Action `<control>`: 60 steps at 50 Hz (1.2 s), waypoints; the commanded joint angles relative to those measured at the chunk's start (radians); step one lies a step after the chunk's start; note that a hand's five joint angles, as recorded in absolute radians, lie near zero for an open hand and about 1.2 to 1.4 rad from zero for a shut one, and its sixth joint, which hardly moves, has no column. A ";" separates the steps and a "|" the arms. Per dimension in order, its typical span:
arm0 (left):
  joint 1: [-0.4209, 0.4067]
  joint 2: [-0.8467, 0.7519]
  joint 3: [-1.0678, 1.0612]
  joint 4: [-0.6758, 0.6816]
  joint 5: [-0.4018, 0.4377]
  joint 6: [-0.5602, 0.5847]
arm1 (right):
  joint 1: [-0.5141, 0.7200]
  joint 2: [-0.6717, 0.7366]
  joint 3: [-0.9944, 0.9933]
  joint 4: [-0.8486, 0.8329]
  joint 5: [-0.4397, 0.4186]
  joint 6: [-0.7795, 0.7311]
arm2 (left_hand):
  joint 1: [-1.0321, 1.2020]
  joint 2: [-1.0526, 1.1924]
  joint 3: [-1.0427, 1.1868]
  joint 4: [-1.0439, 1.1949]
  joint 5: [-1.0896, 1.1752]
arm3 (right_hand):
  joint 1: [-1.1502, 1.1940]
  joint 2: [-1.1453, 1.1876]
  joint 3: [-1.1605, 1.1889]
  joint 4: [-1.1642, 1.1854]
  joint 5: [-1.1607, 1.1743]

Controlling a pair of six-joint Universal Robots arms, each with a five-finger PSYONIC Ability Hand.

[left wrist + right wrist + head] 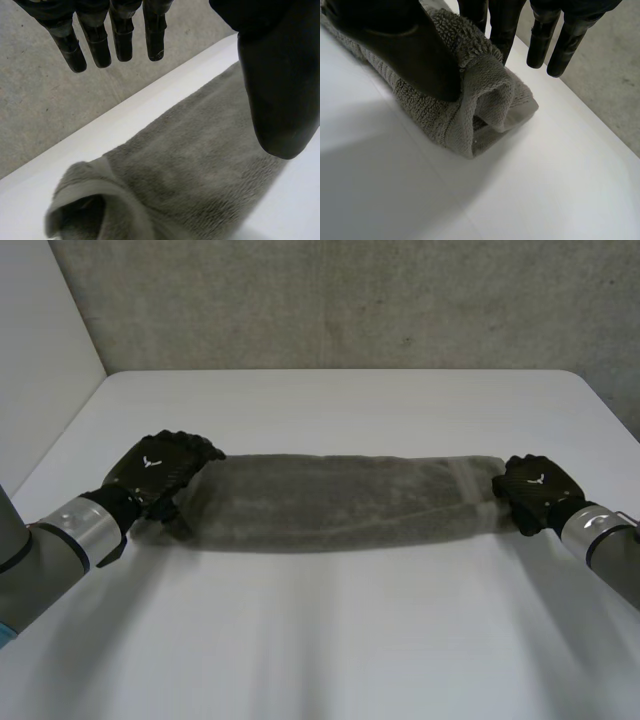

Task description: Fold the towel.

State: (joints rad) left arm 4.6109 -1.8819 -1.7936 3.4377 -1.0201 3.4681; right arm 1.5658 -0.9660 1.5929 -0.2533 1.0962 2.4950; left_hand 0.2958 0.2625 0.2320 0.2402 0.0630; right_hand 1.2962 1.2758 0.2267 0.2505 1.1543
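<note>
A grey towel (340,500) lies across the middle of the white table (330,640), folded into a long narrow band running left to right. My left hand (160,472) hovers over its left end. In the left wrist view that hand (95,45) is open, its fingers straight and thumb apart above the towel (200,165), whose rolled end lies under the palm. My right hand (530,490) is at the towel's right end. In the right wrist view this hand (410,55) pinches the end of the towel (485,115), thumb on top and two fingers behind the fold.
A grey concrete wall (350,300) rises behind the table's far edge, and a pale wall (40,350) stands at the left. Bare white tabletop lies in front of and behind the towel.
</note>
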 commanded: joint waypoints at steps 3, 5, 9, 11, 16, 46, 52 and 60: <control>0.006 0.004 -0.001 0.000 0.000 0.000 | -0.107 -0.020 -0.010 0.058 -0.035 -0.002 | -0.059 -0.025 -0.057 -0.066 -0.001 | 0.100 0.120 -0.052 -0.076 0.067; 0.009 0.006 -0.003 -0.002 0.000 0.000 | -0.182 -0.048 -0.025 0.101 -0.059 -0.016 | -0.059 -0.025 -0.057 -0.066 -0.001 | 0.100 0.120 -0.052 -0.076 0.067; 0.011 0.007 -0.001 -0.002 -0.001 0.000 | -0.284 -0.078 -0.060 0.141 -0.081 -0.048 | -0.059 -0.025 -0.057 -0.066 -0.001 | 0.100 0.120 -0.052 -0.076 0.067; 0.012 0.012 -0.001 -0.002 -0.001 0.000 | -0.329 -0.092 -0.093 0.164 -0.087 -0.073 | -0.059 -0.025 -0.057 -0.066 -0.001 | 0.100 0.120 -0.052 -0.076 0.067; 0.016 0.027 -0.001 -0.002 -0.003 0.000 | -0.349 -0.147 -0.252 0.304 -0.113 -0.145 | -0.059 -0.025 -0.057 -0.066 -0.001 | 0.100 0.120 -0.052 -0.076 0.067; 0.011 0.027 -0.001 -0.002 -0.012 -0.001 | 0.747 0.270 -0.547 0.184 0.246 -0.243 | -0.068 -0.034 -0.057 -0.066 -0.009 | -1.122 -1.101 -0.052 -0.076 -1.154; 0.006 0.030 0.023 -0.003 -0.014 -0.010 | 0.729 0.184 -0.490 0.164 0.280 -0.202 | -0.068 -0.034 -0.057 -0.066 -0.009 | -1.122 -1.101 -0.052 -0.076 -1.154; -0.101 0.033 0.143 -0.009 -0.034 -0.095 | 0.573 -0.144 -0.245 0.115 0.248 0.126 | -0.059 -0.025 -0.057 -0.066 -0.001 | -1.122 -1.101 -0.052 -0.076 -1.154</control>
State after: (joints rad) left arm 4.5911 -1.8493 -1.7278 3.4302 -1.0352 3.4423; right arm 2.2382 -0.9008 1.1951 -0.1179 1.3754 2.4095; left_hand 0.2958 0.2625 0.2320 0.2402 0.0630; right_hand 0.2501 0.2399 0.2267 0.2505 0.0611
